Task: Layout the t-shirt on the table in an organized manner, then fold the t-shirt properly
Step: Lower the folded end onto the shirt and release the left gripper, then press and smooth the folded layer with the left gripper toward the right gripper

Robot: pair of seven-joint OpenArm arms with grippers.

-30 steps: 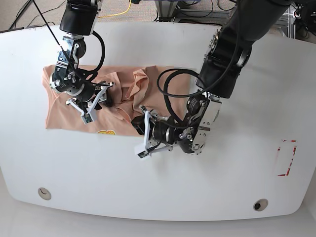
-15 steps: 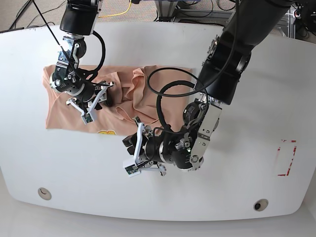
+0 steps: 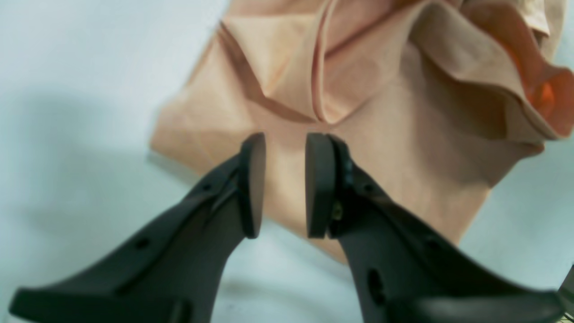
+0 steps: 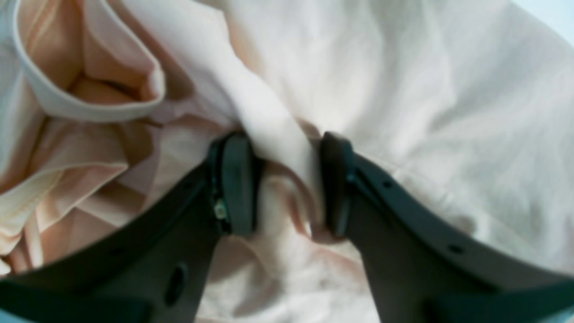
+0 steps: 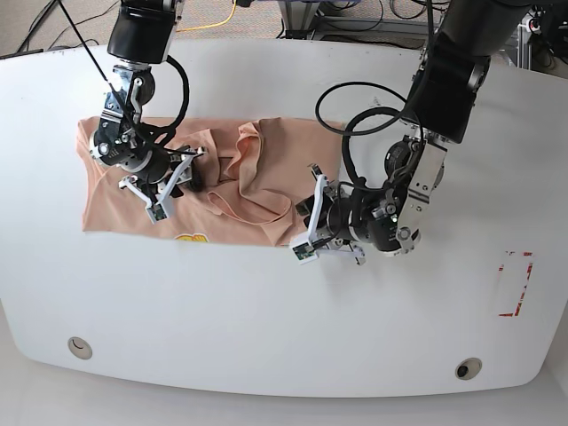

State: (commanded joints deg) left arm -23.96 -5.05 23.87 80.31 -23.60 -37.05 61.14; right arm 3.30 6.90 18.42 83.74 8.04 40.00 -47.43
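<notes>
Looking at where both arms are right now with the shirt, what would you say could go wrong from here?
The right gripper is open around a fold of the t-shirt; if it closes there, a pull might drag the whole garment instead of spreading it.

The left gripper is open and empty just off the crumpled hem; closing there could miss the edge or pinch a fold.

With that side piled in folds, opposed pulls may tighten the wrinkles.
</notes>
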